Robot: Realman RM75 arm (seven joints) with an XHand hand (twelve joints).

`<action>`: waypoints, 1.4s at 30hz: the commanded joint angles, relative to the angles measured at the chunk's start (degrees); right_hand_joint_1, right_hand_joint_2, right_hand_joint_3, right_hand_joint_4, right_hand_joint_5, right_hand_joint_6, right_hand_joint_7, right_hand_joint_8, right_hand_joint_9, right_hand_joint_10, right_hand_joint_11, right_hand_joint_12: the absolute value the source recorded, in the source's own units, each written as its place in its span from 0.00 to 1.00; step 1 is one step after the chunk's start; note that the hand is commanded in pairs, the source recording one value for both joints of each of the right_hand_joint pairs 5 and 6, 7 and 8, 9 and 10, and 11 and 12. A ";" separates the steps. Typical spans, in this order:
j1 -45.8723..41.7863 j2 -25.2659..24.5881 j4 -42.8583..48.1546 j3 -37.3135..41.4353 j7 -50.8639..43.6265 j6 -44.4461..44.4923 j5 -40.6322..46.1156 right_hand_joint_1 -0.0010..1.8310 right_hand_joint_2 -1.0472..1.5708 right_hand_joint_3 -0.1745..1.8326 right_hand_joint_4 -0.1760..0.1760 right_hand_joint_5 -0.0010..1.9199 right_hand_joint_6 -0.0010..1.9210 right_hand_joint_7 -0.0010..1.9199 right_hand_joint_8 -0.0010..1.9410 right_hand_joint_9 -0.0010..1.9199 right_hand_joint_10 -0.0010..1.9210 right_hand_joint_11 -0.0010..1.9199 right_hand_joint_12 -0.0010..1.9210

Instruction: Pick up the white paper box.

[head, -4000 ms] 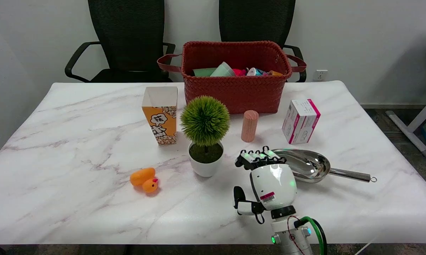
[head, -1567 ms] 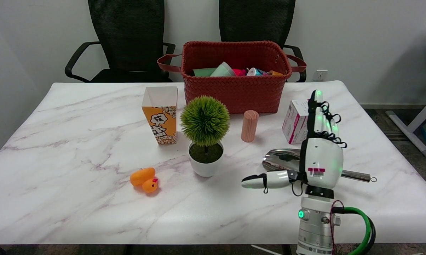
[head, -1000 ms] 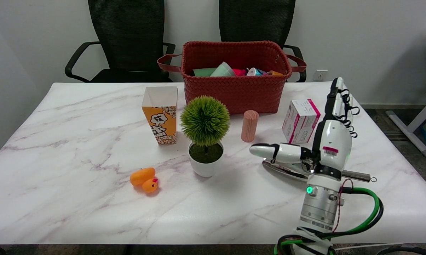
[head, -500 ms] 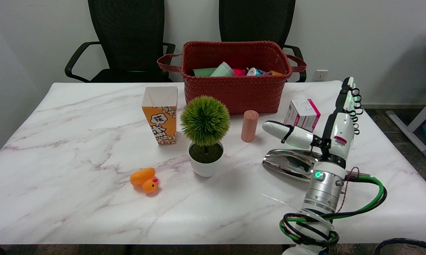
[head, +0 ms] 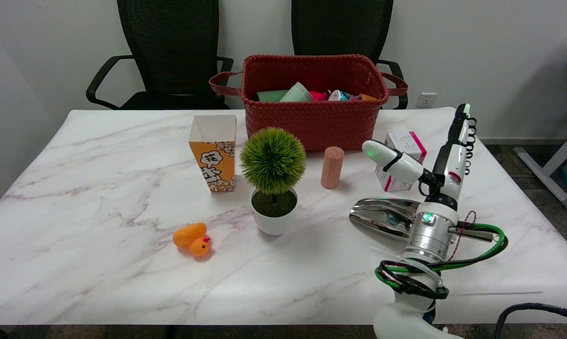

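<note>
The white paper box (head: pixel 404 146) with pink edges stands at the table's right, in front of the red basket's right corner. My right hand (head: pixel 446 162) is raised just to the box's near right, spread wide and holding nothing. Its thumb reaches left across the box's front and hides part of it, while the other fingers (head: pixel 461 127) point up on the box's right side. I cannot tell whether any finger touches the box.
A shiny metal scoop (head: pixel 387 217) lies under my wrist. A pink wooden cylinder (head: pixel 332 167), a potted green plant (head: pixel 272 179), a popcorn carton (head: pixel 213 153) and an orange toy duck (head: pixel 193 239) stand to the left. The red woven basket (head: pixel 314 120) sits behind.
My hand has opened from a downward curl near the scoop, risen and moved right and away to the box, with the thumb now crossing the box's front.
</note>
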 commanded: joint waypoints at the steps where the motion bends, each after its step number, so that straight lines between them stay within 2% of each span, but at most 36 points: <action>1: 4.35 1.45 -4.44 1.70 9.16 -2.21 7.61 0.48 0.43 0.00 0.50 0.00 0.00 0.00 0.00 0.00 0.00 0.00 0.00; 4: 4.46 1.45 -5.23 2.04 9.16 -2.19 7.63 0.50 0.41 0.00 0.50 0.00 0.00 0.00 0.00 0.00 0.00 0.00 0.00; 7: 4.57 1.50 -5.43 2.34 9.16 -2.29 8.22 0.56 0.41 0.00 0.50 0.00 0.00 0.00 0.00 0.00 0.00 0.00 0.00; 10: 4.81 1.53 -5.62 2.66 8.73 -2.29 9.02 0.60 0.42 0.09 0.50 0.00 0.00 0.00 0.00 0.00 0.00 0.00 0.00; 14: 5.50 1.69 -6.44 2.85 8.68 -2.29 10.85 0.64 0.43 0.14 0.50 0.00 0.00 0.00 0.00 0.00 0.00 0.00 0.00; 28: 8.47 2.25 -8.25 2.63 8.52 -5.14 18.07 0.67 0.47 0.22 0.50 0.00 0.00 0.00 0.00 0.00 0.00 0.00 0.00; 42: 9.01 2.33 -8.49 2.42 7.08 -6.74 22.10 0.67 0.44 0.32 0.50 0.00 0.00 0.00 0.00 0.00 0.00 0.00 0.00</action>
